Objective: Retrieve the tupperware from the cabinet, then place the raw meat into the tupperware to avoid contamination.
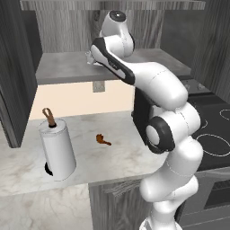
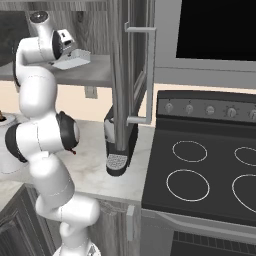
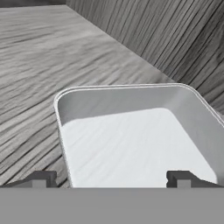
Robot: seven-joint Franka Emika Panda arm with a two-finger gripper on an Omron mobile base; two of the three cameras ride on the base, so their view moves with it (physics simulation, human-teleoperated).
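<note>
Our gripper (image 3: pixel 111 179) is spread wide over the tupperware (image 3: pixel 131 135) on the cabinet (image 1: pixel 67 67) shelf. One finger seems outside its rim; closing off-centre, we could shove it deeper.

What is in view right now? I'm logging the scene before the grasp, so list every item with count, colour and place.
tupperware: one, translucent whitish, on the cabinet shelf, right in front of the fingertips.
cabinet: one, grey wood-grain, doors open, above the counter.
raw meat: one, brown-orange, on the marble counter.
paper-towel roll: one, white, on a holder with a brown loop-topped rod, at the counter's left.
coffee machine: one, black, on the counter beside the stove.
stove: one, black, right of the counter.
wall outlet: one, grey, on the beige wall.
gripper: one, dark tips, open, at the tupperware's near edge.
</note>
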